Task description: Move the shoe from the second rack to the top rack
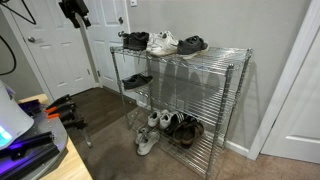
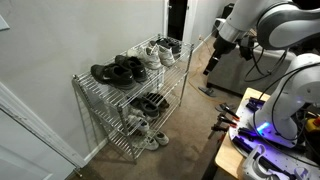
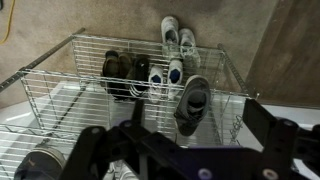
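Step in hand: approach, with the pick not yet begun

Shoe (image 1: 137, 80) – low dark sneaker, lying on the second rack (image 1: 188, 92) towards one end of that tier. Nothing else is on that tier near it. Same shoe in the opposite exterior view (image 2: 150, 102), under the row of shoes above it

Top rack (image 1: 218, 56) – carries a black pair (image 1: 135, 40), a chunky white sneaker (image 1: 163, 42) and another dark shoe (image 1: 192, 44). A bare stretch of wire is left at the end beyond that last shoe

Tool (image 1: 76, 13) – high up and well apart from the shelving, off the end where the shoe sits. In the wrist view the fingers (image 3: 90, 140) stand wide apart with nothing between them: fully spread and empty. That view looks down through stacked wire grids at several shoes, and I cannot tell which tier each lies on

More shoes sit on the bottom rack of the unit; they are not part of the task

Next move, as a judgement:
- The tool has to drop to the gap between the top and second tiers and enter from the open front or end, since the top grid blocks any descent from above
- Headroom looks tight, so a flat, sideways reach seems likely
- Grip across the heel or collar
- Draw the shoe out clear of the posts, then lift it to the bare end of the top rack

Risk: fingers catching the wire
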